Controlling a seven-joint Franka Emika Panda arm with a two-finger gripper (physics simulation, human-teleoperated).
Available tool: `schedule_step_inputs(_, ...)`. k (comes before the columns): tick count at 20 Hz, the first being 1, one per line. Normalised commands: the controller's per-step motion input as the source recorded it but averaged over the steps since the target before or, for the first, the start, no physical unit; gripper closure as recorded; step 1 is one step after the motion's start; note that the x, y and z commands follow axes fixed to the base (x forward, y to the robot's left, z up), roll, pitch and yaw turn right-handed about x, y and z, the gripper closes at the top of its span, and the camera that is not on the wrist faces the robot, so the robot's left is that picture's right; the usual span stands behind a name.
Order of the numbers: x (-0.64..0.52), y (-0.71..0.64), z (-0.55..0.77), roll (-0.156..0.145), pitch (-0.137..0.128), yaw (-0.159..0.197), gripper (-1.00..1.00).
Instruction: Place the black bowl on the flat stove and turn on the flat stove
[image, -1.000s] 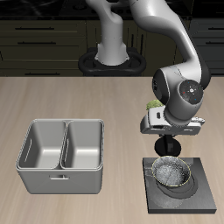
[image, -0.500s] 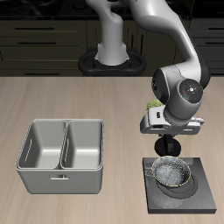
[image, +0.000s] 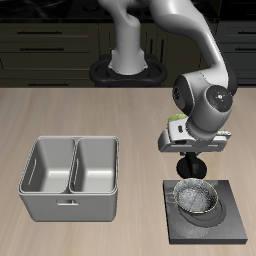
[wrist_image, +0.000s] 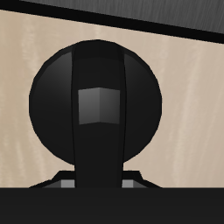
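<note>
Black bowl (image: 197, 198): resting on flat stove (image: 229, 231), front tabletop corner. Rigid, light, probably slippery; best gripped at rim. Pincer (image: 189, 170) above, opening indeterminate.

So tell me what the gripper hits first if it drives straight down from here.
Probably the flat stove's knob: the gripper points down just behind the black bowl. Depth is unclear.

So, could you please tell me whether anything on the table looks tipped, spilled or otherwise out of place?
Nothing stands out. The black bowl sits upright on the flat stove, the two-compartment metal bin stands square on the table, and an olive-green object shows partly behind the arm. No spill or damage is visible.
</note>
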Motion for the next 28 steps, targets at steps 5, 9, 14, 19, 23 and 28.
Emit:
schedule_step_inputs(5, 0.01, -0.33, 0.11, 0.006, -0.026, 0.049, 1.00)
schedule_step_inputs(9, 0.06, -0.42, 0.27, 0.028, -0.042, 0.067, 1.00)
schedule_step_inputs(14, 0.01, -0.28, 0.32, 0.006, -0.061, 0.047, 1.00)
schedule_step_inputs(19, 0.04, -0.38, 0.41, 0.038, -0.029, 0.047, 1.00)
schedule_step_inputs(23, 0.03, -0.10, 0.53, 0.023, -0.078, 0.083, 1.00)
schedule_step_inputs(28, 0.08, -0.15, 0.32, -0.009, -0.042, 0.014, 1.00)
